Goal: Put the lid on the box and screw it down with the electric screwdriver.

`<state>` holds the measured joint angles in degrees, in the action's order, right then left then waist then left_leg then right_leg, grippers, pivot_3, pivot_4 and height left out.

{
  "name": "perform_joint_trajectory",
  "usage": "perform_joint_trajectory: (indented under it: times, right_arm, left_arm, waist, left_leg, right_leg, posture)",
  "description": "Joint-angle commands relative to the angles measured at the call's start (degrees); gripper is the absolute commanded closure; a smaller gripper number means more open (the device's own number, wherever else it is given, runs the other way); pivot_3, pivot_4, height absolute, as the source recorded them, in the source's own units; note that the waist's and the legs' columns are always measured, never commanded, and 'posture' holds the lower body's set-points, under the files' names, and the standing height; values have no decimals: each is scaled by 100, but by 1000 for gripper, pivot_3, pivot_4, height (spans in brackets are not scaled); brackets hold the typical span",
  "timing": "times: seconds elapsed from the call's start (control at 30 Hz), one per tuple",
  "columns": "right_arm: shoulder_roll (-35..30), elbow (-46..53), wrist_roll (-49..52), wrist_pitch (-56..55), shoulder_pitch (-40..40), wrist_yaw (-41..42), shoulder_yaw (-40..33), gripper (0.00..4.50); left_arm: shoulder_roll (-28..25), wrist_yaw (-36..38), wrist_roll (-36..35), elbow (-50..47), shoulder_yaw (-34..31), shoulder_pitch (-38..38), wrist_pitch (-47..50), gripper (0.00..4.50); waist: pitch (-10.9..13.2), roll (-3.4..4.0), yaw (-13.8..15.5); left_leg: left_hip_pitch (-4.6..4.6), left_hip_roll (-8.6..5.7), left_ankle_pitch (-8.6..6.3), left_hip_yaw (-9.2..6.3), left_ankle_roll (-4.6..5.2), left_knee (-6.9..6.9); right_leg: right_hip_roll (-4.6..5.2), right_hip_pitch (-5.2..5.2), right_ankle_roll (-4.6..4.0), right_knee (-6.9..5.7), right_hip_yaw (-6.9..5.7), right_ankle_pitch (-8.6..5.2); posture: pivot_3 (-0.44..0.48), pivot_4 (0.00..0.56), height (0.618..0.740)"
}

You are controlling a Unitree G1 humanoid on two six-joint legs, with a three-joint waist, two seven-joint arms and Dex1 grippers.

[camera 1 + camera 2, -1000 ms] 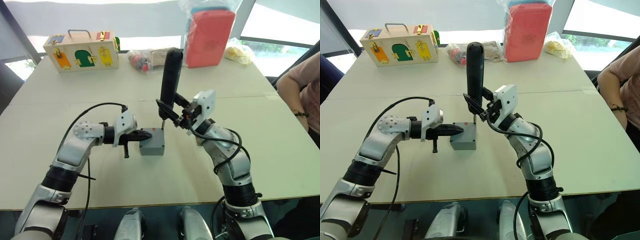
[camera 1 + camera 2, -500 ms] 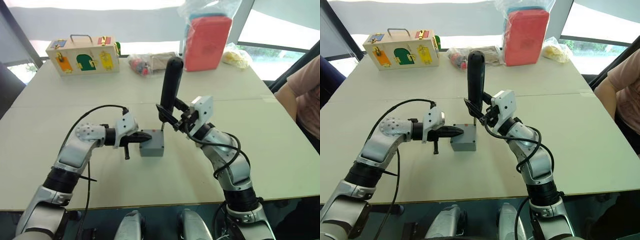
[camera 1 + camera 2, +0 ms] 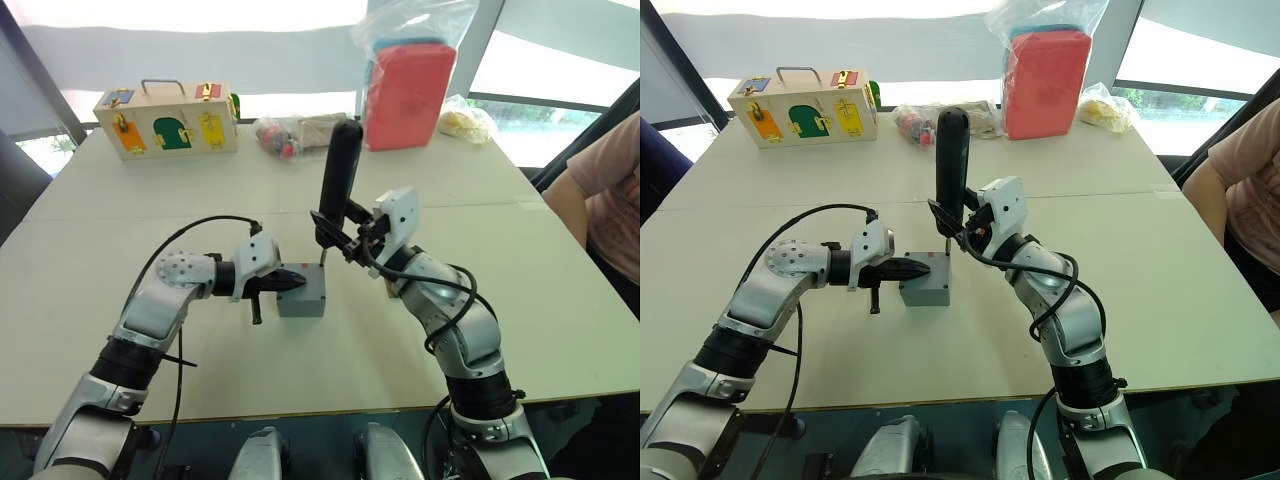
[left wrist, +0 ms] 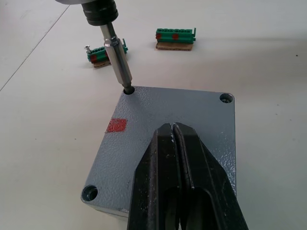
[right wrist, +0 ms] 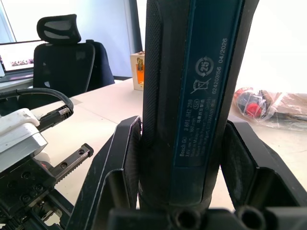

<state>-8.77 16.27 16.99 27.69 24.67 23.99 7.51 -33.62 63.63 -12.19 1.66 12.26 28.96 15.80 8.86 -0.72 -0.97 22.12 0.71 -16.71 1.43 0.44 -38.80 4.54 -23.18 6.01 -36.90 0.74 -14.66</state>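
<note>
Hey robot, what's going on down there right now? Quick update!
Left gripper shut, pressing on the lid, which sits on the box. Right gripper clamps the electric screwdriver, bit in a corner screw hole. Nothing in the way.

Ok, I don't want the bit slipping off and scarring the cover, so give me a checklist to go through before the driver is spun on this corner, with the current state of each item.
1. Lid seated on the box: ok, it covers the top squarely.
2. Bit of the electric screwdriver in the corner hole: ok, its tip sits at the hole's mouth.
3. Right claw gripping the screwdriver: ok, fingers clamp both sides of the barrel.
4. Left claw steadying the lid: ok, its closed tips rest on top.
5. Screw present in that hole: cannot tell, the bit hides it.
6. Driver square to the lid: not ok, it leans slightly in the left wrist view.
</note>
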Motion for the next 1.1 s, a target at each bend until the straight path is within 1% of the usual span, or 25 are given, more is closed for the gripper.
perform_joint_trajectory:
  times: [0.03, 0.37, 0.67, 0.8, 0.87, 0.97, 1.0, 1.07, 1.1]
  right_arm:
    - [-179, -536, -237, 609, -302, 59, 487, 2650]
    - [-285, -465, -257, 680, -288, 94, 592, 2650]
    - [-194, -205, -71, 484, -74, 125, 419, 2650]
    - [-80, 189, 115, 308, 286, 28, 94, 2650]
    - [53, 443, 375, 401, 615, -192, -291, 2650]
    - [140, 779, 980, 835, 1089, -507, -960, 2650]
    - [116, 865, 1263, 1089, 1276, -688, -1285, 2650]
    - [38, 966, 1642, 1481, 1505, -944, -1700, 2650]
    - [-46, 992, 1790, 1762, 1621, -1133, -1921, 2650]
  left_arm:
    - [-4, -11, 16, -51, -27, -24, -21, 4500]
    - [-9, -24, 26, -44, -43, -56, 10, 4500]
    - [-25, -4, -15, -114, -52, -94, 68, 4500]
    - [-39, 25, -71, -171, -81, -107, 107, 4500]
    - [-64, 41, -157, -254, -136, -120, 168, 4500]
    - [-170, 107, -309, -455, -255, -129, 243, 4500]
    - [-215, 142, -411, -561, -330, -96, 312, 4500]
    - [-271, 175, -546, -705, -413, -45, 422, 4500]
    - [-296, 188, -611, -775, -457, -8, 466, 4500]
  waist:
    - [-9, -1, 0]
    - [-47, -8, 3]
    - [-53, -8, 3]
    - [-50, -5, 6]
    - [-42, -1, 2]
    - [3, 9, 4]
    - [24, 7, 6]
    - [44, 5, 20]
    - [44, 5, 25]
  left_leg:
    - [0, 0, 0, 0, 0, 0]
    - [-1, 10, 0, 0, 0, 5]
    - [-3, 12, 0, 0, 0, 22]
    - [-3, 12, 1, 0, -2, 51]
    - [1, 12, 1, 0, -2, 56]
    - [29, 13, 5, 0, -8, 57]
    - [36, 14, 8, 0, -12, 57]
    - [56, 14, 12, 0, -19, 57]
    - [80, 13, 14, 0, -22, 57]
  right_leg:
    - [0, 0, 0, 0, 0, 0]
    - [2, 0, -15, 3, 0, -9]
    - [2, -1, -18, 16, 0, -10]
    - [3, -4, -15, 36, 0, -8]
    - [3, -10, -13, 39, -1, -6]
    - [4, -41, -4, 37, 0, 1]
    - [4, -48, -3, 36, 0, 2]
    - [9, -68, -3, 29, 0, 3]
    - [11, -94, -3, 23, -1, 3]
  posture:
    - [0, 150, 730]
    - [0, 150, 730]
    - [0, 150, 730]
    - [0, 150, 730]
    - [0, 150, 730]
    - [0, 150, 730]
    - [0, 150, 730]
    - [0, 150, 730]
    - [0, 150, 730]
